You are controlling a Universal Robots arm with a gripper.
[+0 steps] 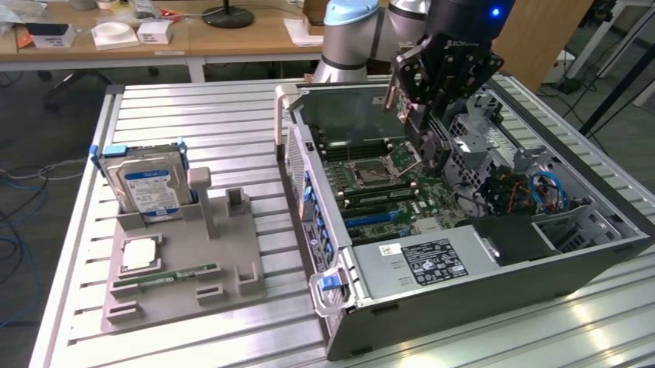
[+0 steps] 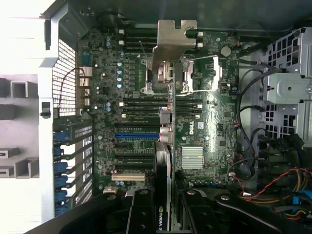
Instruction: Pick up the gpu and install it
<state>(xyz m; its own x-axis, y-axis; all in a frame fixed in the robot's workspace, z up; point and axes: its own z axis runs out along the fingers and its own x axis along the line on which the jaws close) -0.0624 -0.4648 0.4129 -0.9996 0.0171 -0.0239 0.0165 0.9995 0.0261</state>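
Clenched between the black fingers (image 2: 139, 209) of the gripper (image 2: 165, 200): the gpu (image 2: 163, 165), gripped at its NVIDIA-marked end, seen edge-on. Hanging above the motherboard (image 2: 214, 122) inside the open case (image 1: 492, 307), apart from it, silver bracket (image 2: 174, 41) at the end away from the grip. Best done slowly: bring the connector edge parallel to 1 long slot, likely the blue slot (image 2: 136, 135), bracket toward the rear grille (image 2: 66, 73). Keep the card square, no twist. Mind loose cables (image 2: 246, 141) beside the board
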